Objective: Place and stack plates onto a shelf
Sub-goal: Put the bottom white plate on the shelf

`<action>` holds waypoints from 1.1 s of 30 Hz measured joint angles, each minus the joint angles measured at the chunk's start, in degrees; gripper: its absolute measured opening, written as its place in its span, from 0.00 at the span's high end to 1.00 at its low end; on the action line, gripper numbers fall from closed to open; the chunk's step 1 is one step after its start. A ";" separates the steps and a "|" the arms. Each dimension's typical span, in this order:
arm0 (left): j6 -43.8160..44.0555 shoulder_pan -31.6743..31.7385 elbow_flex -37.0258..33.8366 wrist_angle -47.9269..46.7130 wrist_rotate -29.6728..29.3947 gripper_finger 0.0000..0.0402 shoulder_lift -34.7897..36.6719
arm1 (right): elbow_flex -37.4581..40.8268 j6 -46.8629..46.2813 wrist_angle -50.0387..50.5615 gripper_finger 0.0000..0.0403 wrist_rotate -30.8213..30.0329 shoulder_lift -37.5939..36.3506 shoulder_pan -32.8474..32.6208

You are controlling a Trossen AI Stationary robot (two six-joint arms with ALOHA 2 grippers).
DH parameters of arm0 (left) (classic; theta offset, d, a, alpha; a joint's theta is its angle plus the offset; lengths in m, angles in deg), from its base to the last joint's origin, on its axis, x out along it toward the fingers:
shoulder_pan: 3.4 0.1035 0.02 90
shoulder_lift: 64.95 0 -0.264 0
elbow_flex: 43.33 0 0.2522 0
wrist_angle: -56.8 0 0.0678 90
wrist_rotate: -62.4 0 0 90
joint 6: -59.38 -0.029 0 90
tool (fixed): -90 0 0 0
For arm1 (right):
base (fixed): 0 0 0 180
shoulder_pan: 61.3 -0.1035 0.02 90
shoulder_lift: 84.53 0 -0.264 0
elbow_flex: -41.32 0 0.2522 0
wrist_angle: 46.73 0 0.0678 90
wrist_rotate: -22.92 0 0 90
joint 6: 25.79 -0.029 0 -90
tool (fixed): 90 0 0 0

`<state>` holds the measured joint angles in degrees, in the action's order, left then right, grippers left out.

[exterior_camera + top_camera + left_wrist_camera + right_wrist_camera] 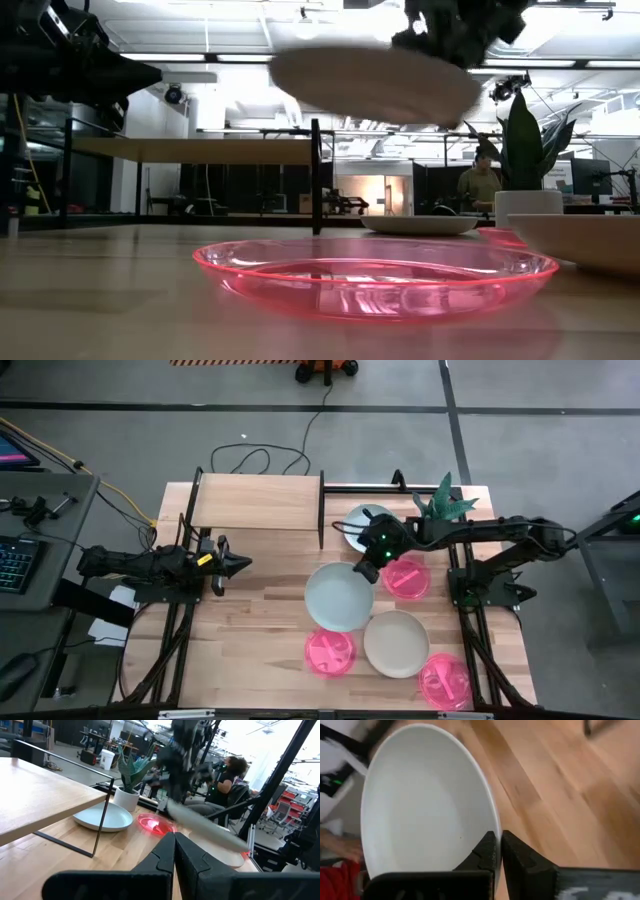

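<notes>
My right gripper (366,572) is shut on a pale blue-white plate (339,596), carried above the table's middle; the low view shows that plate (375,85) high in the air. A second pale plate (357,527) rests flat beside the plant pot. A cream plate (396,643) and three pink plates (407,577) (330,652) (444,681) lie flat on the table. The shelf (256,502) stands at the far left, its board bare. My left gripper (235,564) is shut, waiting near the shelf's near edge. My right gripper pinches the pale plate by its rim (492,827), one finger (487,851) over the plate's inner face and one (517,857) on its outside. The plate is lifted clear of the table and tilts slightly in the low view.
A small white pot with a green plant (441,505) stands at the table's far right. The shelf's black posts (321,510) rise at its corners. A person (480,182) sits in the room behind. A keyboard desk (25,540) stands left of the table.
</notes>
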<state>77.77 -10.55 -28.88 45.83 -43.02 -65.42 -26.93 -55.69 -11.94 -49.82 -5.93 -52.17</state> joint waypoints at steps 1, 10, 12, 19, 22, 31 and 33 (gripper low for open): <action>0.01 -0.01 0.00 0.02 0.00 1.00 0.00 | -1.70 0.23 -1.34 1.00 -0.56 0.43 -0.16; 0.00 0.00 0.01 0.04 0.00 1.00 0.00 | -24.12 6.00 -3.14 1.00 -15.39 5.37 4.22; 0.00 -0.01 0.00 0.03 0.02 1.00 0.00 | -29.26 6.50 -3.89 1.00 -17.28 7.89 6.06; 0.00 0.00 0.01 0.01 0.02 1.00 0.00 | -46.28 6.40 -2.55 1.00 -18.06 22.97 12.02; 0.00 0.01 0.02 0.03 0.02 1.00 0.00 | -52.36 5.44 1.35 1.00 -18.03 30.40 13.73; 0.02 -0.01 0.00 0.04 0.00 1.00 0.00 | -65.70 4.88 17.92 1.00 -20.17 42.48 17.25; 0.02 -0.01 0.02 0.01 0.02 1.00 0.00 | -66.59 5.17 19.50 1.00 -21.43 42.61 17.68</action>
<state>77.79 -10.56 -28.86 45.84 -43.00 -65.42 -93.52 -50.51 7.56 -71.25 36.68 -34.50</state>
